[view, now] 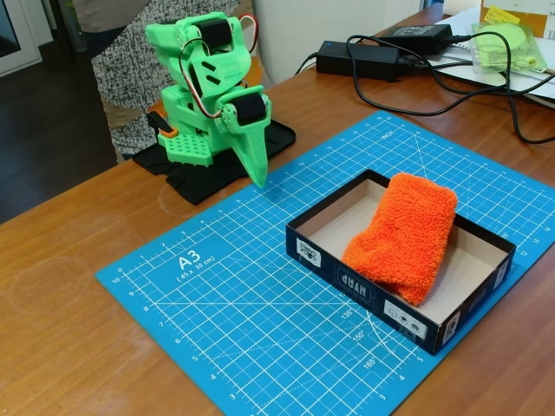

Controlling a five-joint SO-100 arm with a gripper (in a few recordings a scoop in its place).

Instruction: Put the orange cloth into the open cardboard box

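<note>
The orange cloth (402, 236) lies bunched as an oblong lump inside the open cardboard box (323, 251), a shallow tray with dark outer walls and a pale beige inside, at the right of the blue cutting mat. One end of the cloth rests against the box's front wall. The green arm is folded over its base at the back left, and its gripper (258, 176) points down at the mat's far edge, shut and holding nothing. A narrow strip of mat separates the gripper from the box.
The blue A3 cutting mat (225, 303) covers the middle of the wooden table. Black power bricks (357, 57) and cables lie at the back right, next to a bagged yellow-green item (512, 39). A person stands behind the arm.
</note>
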